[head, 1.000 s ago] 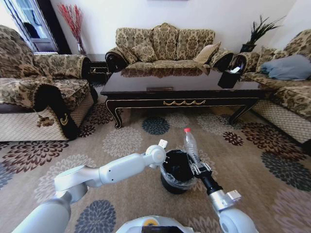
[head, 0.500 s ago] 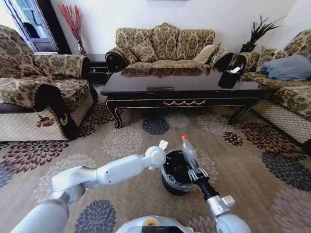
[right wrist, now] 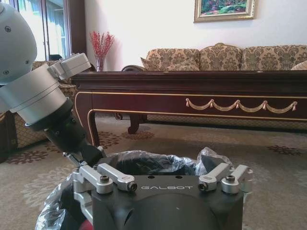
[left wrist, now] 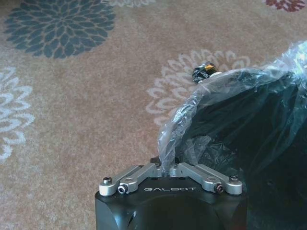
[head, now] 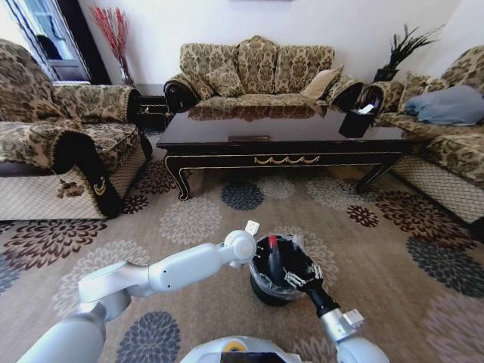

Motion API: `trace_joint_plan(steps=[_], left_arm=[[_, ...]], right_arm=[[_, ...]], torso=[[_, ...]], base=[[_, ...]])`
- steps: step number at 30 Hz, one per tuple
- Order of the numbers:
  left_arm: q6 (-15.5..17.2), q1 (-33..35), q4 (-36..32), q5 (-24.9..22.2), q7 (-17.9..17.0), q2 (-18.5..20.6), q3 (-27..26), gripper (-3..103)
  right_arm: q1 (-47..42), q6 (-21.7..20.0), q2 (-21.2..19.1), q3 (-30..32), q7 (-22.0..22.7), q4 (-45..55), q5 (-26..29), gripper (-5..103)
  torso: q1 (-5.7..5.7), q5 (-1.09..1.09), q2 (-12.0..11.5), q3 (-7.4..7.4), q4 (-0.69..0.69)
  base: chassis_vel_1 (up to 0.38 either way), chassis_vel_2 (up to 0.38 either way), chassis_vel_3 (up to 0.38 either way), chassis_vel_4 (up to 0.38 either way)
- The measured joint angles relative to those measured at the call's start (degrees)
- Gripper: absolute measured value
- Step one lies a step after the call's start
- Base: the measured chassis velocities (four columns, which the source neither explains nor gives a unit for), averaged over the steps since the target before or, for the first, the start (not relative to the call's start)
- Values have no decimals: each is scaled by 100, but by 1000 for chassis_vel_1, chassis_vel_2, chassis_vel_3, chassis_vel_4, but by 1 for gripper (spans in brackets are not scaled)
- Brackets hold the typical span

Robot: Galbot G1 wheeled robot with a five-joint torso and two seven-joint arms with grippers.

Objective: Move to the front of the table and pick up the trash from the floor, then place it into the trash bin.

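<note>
1. The trash bin point(head: 274, 272) stands on the flowered carpet point(head: 189, 219), at 6 o'clock from the dark coffee table point(head: 287, 136).
2. The right gripper point(head: 293, 274) hangs over the bin's mouth, jaws spread wide and holding nothing.
3. The bottle's red cap point(head: 272, 240) shows inside the bin, against the black interior.
4. The left gripper point(left wrist: 170, 165) sits at the bin's 9 o'clock rim, jaws narrow, pinching the plastic liner point(left wrist: 225, 105).

Left gripper point(left wrist: 168, 168) pinched closed; right gripper point(head: 296, 274) spread wide.
</note>
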Motion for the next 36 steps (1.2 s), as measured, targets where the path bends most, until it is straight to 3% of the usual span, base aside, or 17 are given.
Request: trace_joint_plan(steps=[8,18,36], left_arm=[[6,94,-62,29,-9,173,-131,2],[7,292,-203,62,-34,561,-445,2],[105,1540,-743,323,216,1545,-1679,2]], right_arm=[[64,1,26,71,37,58,66,100],[392,-87,-56,327,239,-32,694,100],[1095,-305,-315,325,711,-1180,987,100]], torso=[[0,0,0,0,0],[0,0,0,0,1],[0,0,0,0,0]], base=[[0,0,0,0],[0,0,0,0],[0,0,0,0]])
